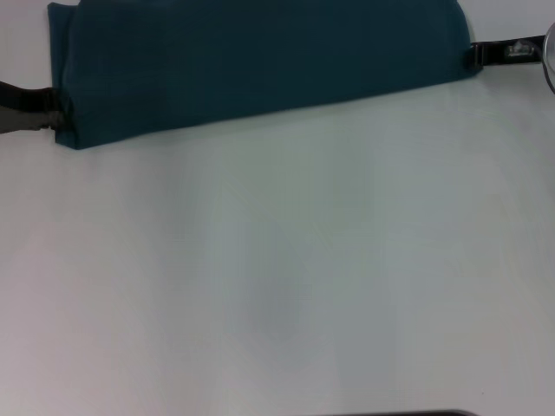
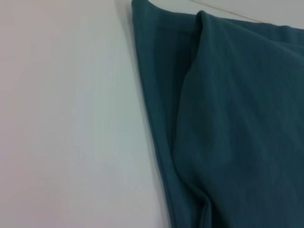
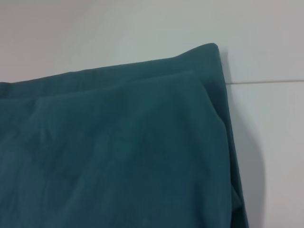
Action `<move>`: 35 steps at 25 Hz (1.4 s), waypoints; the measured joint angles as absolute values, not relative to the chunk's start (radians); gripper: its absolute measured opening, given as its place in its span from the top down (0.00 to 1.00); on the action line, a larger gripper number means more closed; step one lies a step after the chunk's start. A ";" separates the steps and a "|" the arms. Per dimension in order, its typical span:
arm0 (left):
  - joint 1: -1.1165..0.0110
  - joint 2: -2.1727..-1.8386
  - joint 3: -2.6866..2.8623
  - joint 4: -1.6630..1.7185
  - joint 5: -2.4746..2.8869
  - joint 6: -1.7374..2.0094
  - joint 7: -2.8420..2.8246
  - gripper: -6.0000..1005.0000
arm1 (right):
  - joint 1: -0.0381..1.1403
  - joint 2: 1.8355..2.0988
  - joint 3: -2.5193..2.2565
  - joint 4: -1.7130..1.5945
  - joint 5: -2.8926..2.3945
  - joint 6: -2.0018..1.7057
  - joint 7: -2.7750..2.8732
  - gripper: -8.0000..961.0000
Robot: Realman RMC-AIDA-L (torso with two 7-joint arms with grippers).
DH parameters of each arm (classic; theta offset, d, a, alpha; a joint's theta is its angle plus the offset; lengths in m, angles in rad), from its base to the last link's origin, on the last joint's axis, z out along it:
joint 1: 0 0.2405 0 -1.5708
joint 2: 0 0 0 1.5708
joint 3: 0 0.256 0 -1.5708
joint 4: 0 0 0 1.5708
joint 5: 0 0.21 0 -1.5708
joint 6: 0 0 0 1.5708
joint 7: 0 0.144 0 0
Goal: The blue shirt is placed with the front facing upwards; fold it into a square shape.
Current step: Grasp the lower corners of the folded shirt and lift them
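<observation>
The blue shirt (image 1: 260,61) lies as a folded teal band across the far side of the white table, plain side up, with no lettering showing. My left gripper (image 1: 54,117) meets its near left corner and looks shut on the cloth. My right gripper (image 1: 477,55) is still closing on the right end. The left wrist view shows two layers of the shirt (image 2: 237,133) with creases running toward the hold. Stacked layers and a corner of the shirt (image 3: 118,156) fill the right wrist view. Neither wrist view shows fingers.
The bare white table (image 1: 277,277) stretches from the shirt to the near edge. A thin seam line (image 3: 266,82) crosses the surface past the shirt's corner. A dark strip (image 1: 390,413) shows at the bottom edge of the head view.
</observation>
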State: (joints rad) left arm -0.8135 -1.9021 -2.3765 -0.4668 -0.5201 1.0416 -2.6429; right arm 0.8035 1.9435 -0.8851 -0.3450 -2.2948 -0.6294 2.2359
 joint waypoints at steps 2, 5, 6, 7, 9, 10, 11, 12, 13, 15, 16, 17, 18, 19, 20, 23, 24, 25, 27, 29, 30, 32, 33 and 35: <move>-0.814 -1.902 -2.376 -0.467 -0.520 1.042 -2.643 0.99 | 0.804 1.944 -0.885 -0.345 -2.295 -0.630 2.234 0.82; -0.815 -1.902 -2.375 -0.467 -0.520 1.042 -2.642 0.99 | 0.804 1.943 -0.885 -0.346 -2.295 -0.634 2.233 0.91; -0.815 -1.902 -2.375 -0.467 -0.520 1.043 -2.641 0.99 | 0.804 1.943 -0.885 -0.347 -2.295 -0.636 2.233 0.92; -0.815 -1.902 -2.375 -0.467 -0.520 1.043 -2.641 0.99 | 0.804 1.942 -0.885 -0.348 -2.295 -0.642 2.233 0.93; -0.815 -1.902 -2.375 -0.466 -0.520 1.045 -2.638 0.99 | 0.803 1.941 -0.885 -0.352 -2.295 -0.654 2.233 0.96; -0.815 -1.902 -2.375 -0.467 -0.520 1.047 -2.637 0.99 | 0.801 1.941 -0.885 -0.354 -2.295 -0.660 2.233 0.96; -0.814 -1.902 -2.376 -0.471 -0.520 1.050 -2.635 0.99 | 0.798 1.940 -0.885 -0.356 -2.295 -0.666 2.232 0.96; -0.813 -1.903 -2.377 -0.478 -0.520 1.053 -2.634 0.99 | 0.796 1.940 -0.884 -0.358 -2.295 -0.672 2.232 0.96; -0.809 -1.906 -2.379 -0.490 -0.520 1.062 -2.633 0.99 | 0.795 1.939 -0.882 -0.359 -2.295 -0.678 2.232 0.96; -0.797 -1.913 -2.382 -0.530 -0.521 1.086 -2.633 0.99 | 0.790 1.936 -0.880 -0.362 -2.295 -0.691 2.231 0.96; -0.790 -1.919 -2.383 -0.553 -0.522 1.100 -2.632 0.99 | 0.787 1.934 -0.879 -0.365 -2.295 -0.698 2.231 0.96; -0.783 -1.924 -2.383 -0.573 -0.523 1.114 -2.632 0.99 | 0.784 1.934 -0.879 -0.370 -2.294 -0.705 2.231 0.96; -0.778 -1.930 -2.383 -0.591 -0.524 1.128 -2.631 0.99 | 0.779 1.934 -0.879 -0.380 -2.293 -0.714 2.231 0.96; -0.774 -1.934 -2.383 -0.605 -0.524 1.138 -2.630 0.99 | 0.768 1.936 -0.879 -0.399 -2.291 -0.726 2.230 0.96; -0.771 -1.937 -2.384 -0.618 -0.525 1.151 -2.628 0.99 | 0.759 1.939 -0.879 -0.418 -2.290 -0.741 2.230 0.96; -0.767 -1.942 -2.384 -0.630 -0.525 1.167 -2.621 0.99 | 0.727 1.952 -0.876 -0.489 -2.287 -0.785 2.231 0.95; -0.766 -1.943 -2.384 -0.631 -0.525 1.171 -2.620 0.99 | 0.719 1.955 -0.875 -0.505 -2.287 -0.797 2.233 0.95; -0.765 -1.943 -2.384 -0.632 -0.525 1.173 -2.620 0.99 | 0.714 1.956 -0.873 -0.515 -2.287 -0.809 2.233 0.95; -0.763 -1.943 -2.384 -0.633 -0.525 1.175 -2.619 0.99 | 0.711 1.956 -0.864 -0.521 -2.287 -0.825 2.233 0.95; -0.760 -1.943 -2.384 -0.633 -0.525 1.177 -2.619 0.99 | 0.709 1.954 -0.856 -0.521 -2.287 -0.840 2.231 0.95; -0.759 -1.943 -2.384 -0.633 -0.525 1.178 -2.618 0.99 | 0.708 1.954 -0.855 -0.522 -2.287 -0.844 2.231 0.95; -0.758 -1.943 -2.384 -0.634 -0.525 1.179 -2.617 0.99 | 0.705 1.953 -0.854 -0.526 -2.287 -0.854 2.230 0.95; -0.758 -1.943 -2.384 -0.634 -0.525 1.182 -2.615 0.99 | 0.704 1.953 -0.854 -0.527 -2.287 -0.857 2.230 0.96; -0.756 -1.943 -2.386 -0.636 -0.532 1.198 -2.604 0.99 | 0.702 1.951 -0.854 -0.529 -2.287 -0.865 2.230 0.96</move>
